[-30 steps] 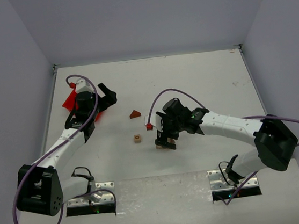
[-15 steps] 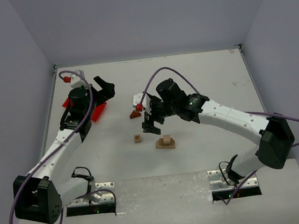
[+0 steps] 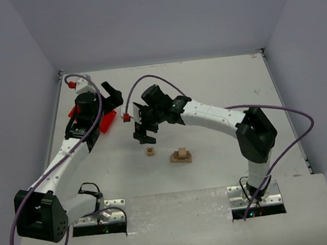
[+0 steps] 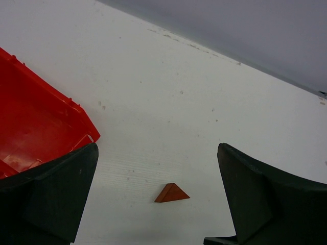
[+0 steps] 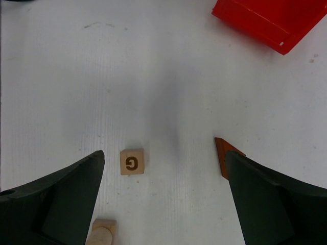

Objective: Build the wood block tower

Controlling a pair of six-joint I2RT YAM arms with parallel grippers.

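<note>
The pale plank base point(image 3: 181, 158) lies near the table's middle with a light block point(image 3: 182, 152) on top; its corner shows in the right wrist view point(image 5: 102, 232). A loose light cube marked G point(image 3: 150, 152) lies left of it and shows in the right wrist view point(image 5: 132, 162). The reddish-brown roof triangle point(image 5: 224, 153) lies flat, half behind my right finger, and is hidden under the arm in the top view. It also shows in the left wrist view point(image 4: 172, 193). My right gripper point(image 3: 144, 133) point(image 5: 164, 158) is open and empty, above the cube and triangle. My left gripper point(image 3: 113, 94) point(image 4: 157, 153) is open and empty.
The bright red plastic bin point(image 3: 108, 121) sits at the left under my left arm, and shows in the left wrist view point(image 4: 36, 127) and the right wrist view point(image 5: 271, 20). Grey walls close the table on three sides.
My right gripper has left the plank, where a light block now sits, and moved left and away to hover over the cube and triangle. My left arm shifted slightly.
</note>
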